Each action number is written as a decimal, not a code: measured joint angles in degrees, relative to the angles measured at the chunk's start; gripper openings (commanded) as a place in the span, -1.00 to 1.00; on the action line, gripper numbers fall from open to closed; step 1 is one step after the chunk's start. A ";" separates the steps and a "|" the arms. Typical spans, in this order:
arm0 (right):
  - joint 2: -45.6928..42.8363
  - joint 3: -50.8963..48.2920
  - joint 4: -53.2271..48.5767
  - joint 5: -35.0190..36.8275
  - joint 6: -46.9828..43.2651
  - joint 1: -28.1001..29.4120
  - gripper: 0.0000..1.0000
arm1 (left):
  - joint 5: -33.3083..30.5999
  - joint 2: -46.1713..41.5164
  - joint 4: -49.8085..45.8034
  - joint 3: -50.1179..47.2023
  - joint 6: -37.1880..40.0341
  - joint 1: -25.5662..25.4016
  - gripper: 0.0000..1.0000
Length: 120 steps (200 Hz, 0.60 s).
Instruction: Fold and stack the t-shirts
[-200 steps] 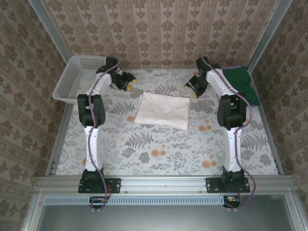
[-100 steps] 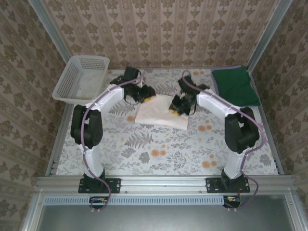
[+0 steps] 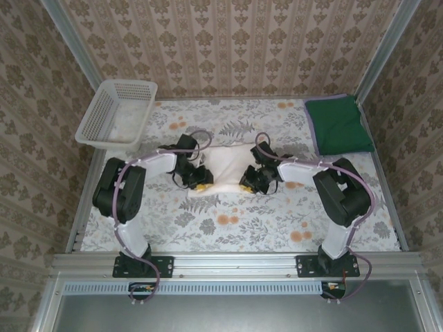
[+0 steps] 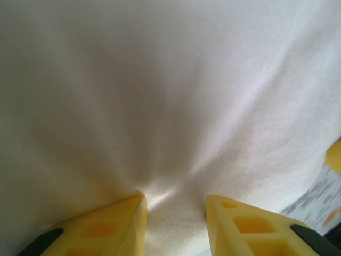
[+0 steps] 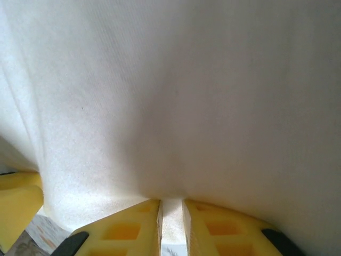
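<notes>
In the middle of the bench (image 3: 242,225), the left hand (image 3: 201,187) and right hand (image 3: 246,185) are each opening at the cream-white t-shirt's (image 3: 228,160) near edge; the dark green t-shirt (image 3: 339,126) is lying folded at the far right corner.

Overhead light looks soft and even to me, with faint shadows under the arms (image 3: 129,188). Close ahead of the left gripper (image 4: 173,208) and right gripper (image 5: 171,210) the cream shirt (image 4: 170,80) is blurred, pale, slightly shaded near the fingertips (image 4: 128,221).
</notes>
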 measured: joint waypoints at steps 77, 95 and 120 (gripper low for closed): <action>-13.62 -8.13 -3.76 2.23 6.40 12.24 -0.20 | -0.31 -20.81 -15.96 -8.74 1.60 2.51 -0.08; -16.09 -6.08 -4.90 2.97 6.71 10.58 -0.30 | 0.42 -20.22 -16.76 -2.97 1.60 3.61 -0.14; -15.78 -1.81 -4.87 3.19 6.25 5.03 -0.48 | 2.25 -14.14 -14.36 6.45 1.49 3.69 -0.28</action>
